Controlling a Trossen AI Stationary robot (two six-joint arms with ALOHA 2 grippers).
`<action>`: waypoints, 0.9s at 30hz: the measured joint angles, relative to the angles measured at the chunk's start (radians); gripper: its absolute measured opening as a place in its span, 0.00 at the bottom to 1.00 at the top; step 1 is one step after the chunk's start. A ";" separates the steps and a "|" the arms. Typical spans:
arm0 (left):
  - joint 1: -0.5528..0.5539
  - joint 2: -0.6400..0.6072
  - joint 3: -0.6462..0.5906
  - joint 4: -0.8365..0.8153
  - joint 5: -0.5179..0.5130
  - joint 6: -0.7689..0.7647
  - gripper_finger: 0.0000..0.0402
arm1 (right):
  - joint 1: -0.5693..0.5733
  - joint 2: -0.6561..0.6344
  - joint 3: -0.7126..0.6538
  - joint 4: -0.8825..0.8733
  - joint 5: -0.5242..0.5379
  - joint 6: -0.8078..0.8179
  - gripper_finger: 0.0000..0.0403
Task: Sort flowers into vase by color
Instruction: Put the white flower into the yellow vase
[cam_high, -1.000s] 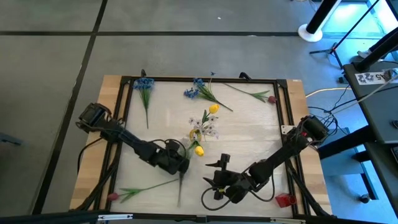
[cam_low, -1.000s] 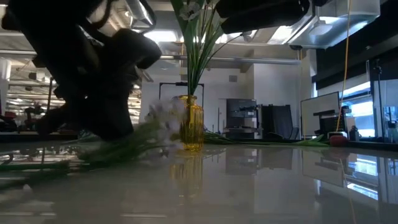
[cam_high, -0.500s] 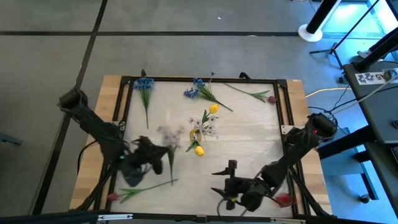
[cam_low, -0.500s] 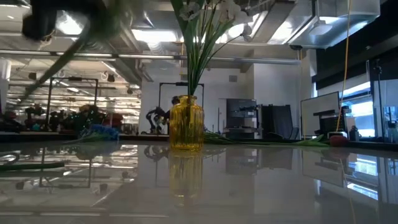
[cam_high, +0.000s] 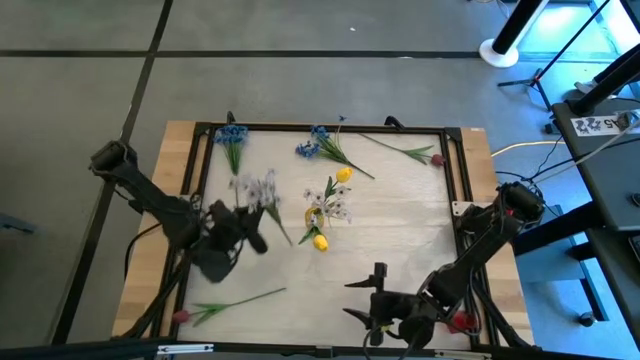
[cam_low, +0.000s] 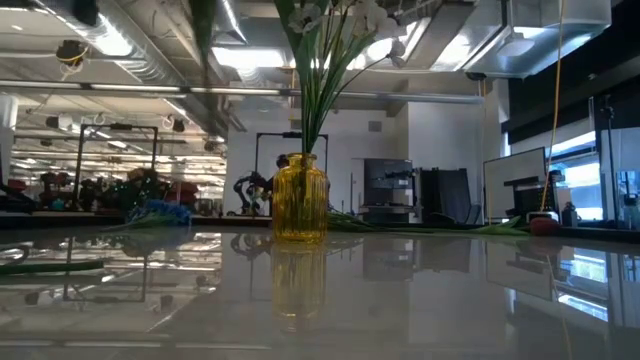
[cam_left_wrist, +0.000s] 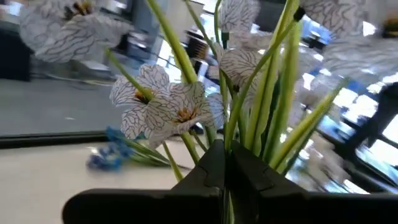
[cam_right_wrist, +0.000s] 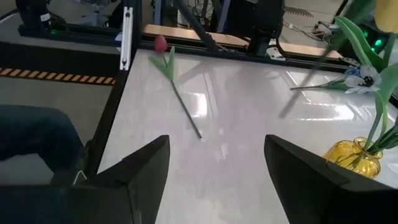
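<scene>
High view — left claw (cam_high: 262, 222) pinching white-lavender flowers (cam_high: 256, 189); no writing readable.

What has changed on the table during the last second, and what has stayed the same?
The left gripper, shut on the white flowers, lifted them off the near-centre table and carried them toward the left, far side. The right gripper, open, drew back toward the near edge. The yellow vase and the blue flowers did not move.

— Any writing, labels or numbers to read anywhere?
— None legible. A white card (cam_high: 598, 124) on the dark bench far right of the surface carries black square marker patterns, but no letters or digits can be made out.
</scene>
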 joint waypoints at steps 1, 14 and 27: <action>0.035 0.000 0.000 0.007 0.009 -0.002 0.01 | 0.000 0.000 0.000 0.000 -0.002 0.006 0.64; 0.294 -0.007 0.019 0.593 0.239 0.659 0.01 | -0.001 0.000 0.000 -0.007 -0.083 0.057 0.64; 0.396 0.068 0.019 0.593 0.363 0.617 0.01 | 0.007 0.003 0.000 -0.008 -0.083 0.058 0.64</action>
